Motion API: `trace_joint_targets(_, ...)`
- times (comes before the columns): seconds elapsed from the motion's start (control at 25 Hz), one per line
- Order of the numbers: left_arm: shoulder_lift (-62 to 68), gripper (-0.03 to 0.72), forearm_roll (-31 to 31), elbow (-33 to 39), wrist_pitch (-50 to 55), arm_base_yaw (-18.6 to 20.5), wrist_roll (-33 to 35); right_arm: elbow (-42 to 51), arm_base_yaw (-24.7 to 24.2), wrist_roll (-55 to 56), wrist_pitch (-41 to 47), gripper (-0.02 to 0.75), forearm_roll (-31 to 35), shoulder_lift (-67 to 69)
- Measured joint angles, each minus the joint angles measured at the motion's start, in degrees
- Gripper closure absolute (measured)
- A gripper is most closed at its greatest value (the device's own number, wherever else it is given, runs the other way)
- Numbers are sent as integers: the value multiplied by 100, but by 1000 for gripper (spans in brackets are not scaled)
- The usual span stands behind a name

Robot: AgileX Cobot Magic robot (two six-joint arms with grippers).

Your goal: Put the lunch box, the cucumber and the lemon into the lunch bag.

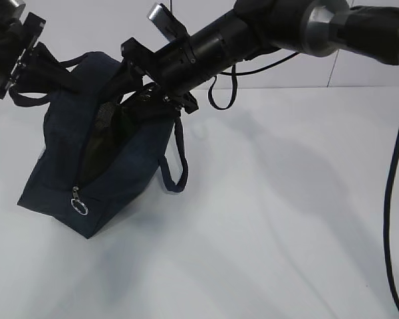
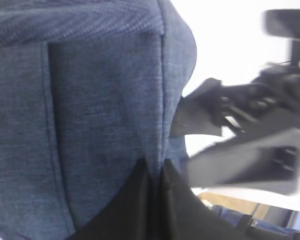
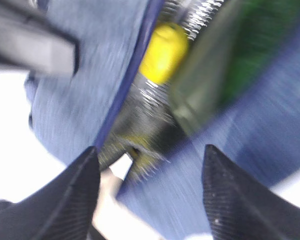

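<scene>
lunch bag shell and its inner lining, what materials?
Lunch bag shell: navy woven fabric, denim-like and matte; the weave shows in the left wrist view. Lining: dark and textured, probably a mesh-like fabric, though blurred.

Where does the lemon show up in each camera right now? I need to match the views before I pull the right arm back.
Exterior view: the lemon is not visible; the right arm hides the upper part of the opening.
Left wrist view: not visible; only the bag's navy side panel and the other arm.
Right wrist view: the lemon sits upper centre, inside the bag, left of the cucumber.
Shared landmark: the bag's navy fabric.
</scene>
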Motion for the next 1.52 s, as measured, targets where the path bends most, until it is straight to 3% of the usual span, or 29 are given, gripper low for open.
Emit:
trace_joint_targets(0.32,0,697,274,0,0,0,0,-341,0,52,737,265,-951,-179)
trace_joint_targets(0.52,0,697,359,0,0,0,9,-362,0,860,798,275,-2147,-566)
trace_joint_targets(0.64,0,697,418,0,0,0,9,-362,0,1281,803,277,-2509,-608)
trace_joint_targets(1.08,0,697,423,0,0,0,9,-362,0,1488,216,278,-2092,-115)
trace_joint_targets(1.52,0,697,431,0,0,0,13,-362,0,1501,42,278,-2083,52)
